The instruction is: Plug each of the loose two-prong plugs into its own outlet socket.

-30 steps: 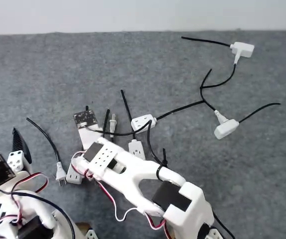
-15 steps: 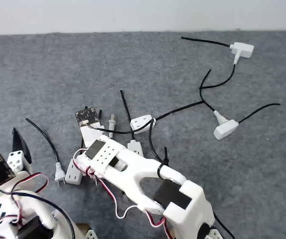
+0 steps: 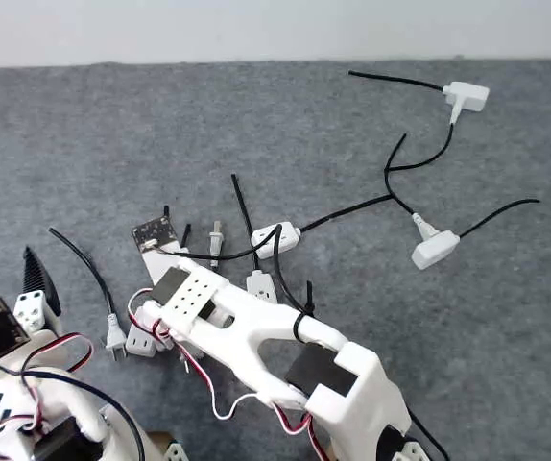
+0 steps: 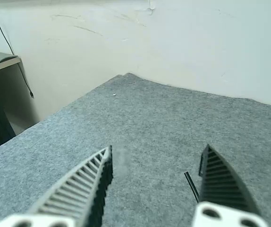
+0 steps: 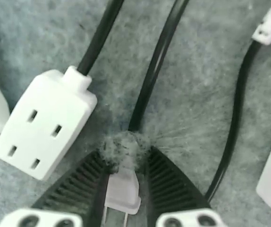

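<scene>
Likely a lab: grey felt table (image 3: pixel 467 317), bare white wall (image 3: pixel 256 29).

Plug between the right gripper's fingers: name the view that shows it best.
The right wrist view: the white plug sits close up between the fingers of the right gripper. In the high view the right arm covers that spot; the left wrist view faces mat and wall.

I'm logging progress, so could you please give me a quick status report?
Right tool shut on plug. Left tool open, empty. Socket beside plug, not yet joined. Black cords close by.
</scene>
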You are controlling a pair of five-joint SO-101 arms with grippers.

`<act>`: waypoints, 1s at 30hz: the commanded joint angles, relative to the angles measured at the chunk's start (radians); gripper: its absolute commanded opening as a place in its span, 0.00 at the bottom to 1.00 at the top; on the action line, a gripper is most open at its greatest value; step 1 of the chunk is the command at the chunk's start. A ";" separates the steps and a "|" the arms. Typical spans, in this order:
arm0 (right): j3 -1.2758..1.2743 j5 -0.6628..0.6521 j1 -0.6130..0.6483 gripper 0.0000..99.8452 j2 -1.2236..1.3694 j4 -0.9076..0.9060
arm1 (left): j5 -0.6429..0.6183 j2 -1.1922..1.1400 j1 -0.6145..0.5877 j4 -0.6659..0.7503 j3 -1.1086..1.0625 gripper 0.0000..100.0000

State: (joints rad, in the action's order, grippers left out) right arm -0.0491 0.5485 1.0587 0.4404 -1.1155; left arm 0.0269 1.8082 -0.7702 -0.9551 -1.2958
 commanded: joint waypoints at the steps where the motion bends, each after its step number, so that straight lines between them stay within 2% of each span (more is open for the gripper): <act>1: 0.044 -0.020 -0.031 0.01 -0.038 -0.016 | -0.009 0.011 0.005 0.026 0.015 0.30; 13: 0.038 -0.089 -0.085 0.01 -0.168 -0.081 | -0.011 0.011 0.008 0.026 0.010 0.30; 16: 0.038 -0.115 -0.090 0.01 -0.171 -0.081 | -0.005 0.011 0.057 0.025 0.005 0.30; 22: 0.044 -0.267 -0.130 0.01 -0.179 -0.076 | 0.028 0.011 0.123 0.032 -0.030 0.30; 28: 0.069 -0.471 -0.213 0.01 -0.183 -0.096 | 0.031 0.011 0.130 0.025 -0.027 0.30; 30: 0.084 -0.502 -0.237 0.01 -0.203 -0.119 | 0.028 0.011 0.133 0.025 -0.028 0.30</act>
State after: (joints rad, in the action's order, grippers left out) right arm -0.0491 0.1419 0.8807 0.3360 -1.1953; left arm 0.0437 1.8082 -0.6444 -0.9551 -1.3326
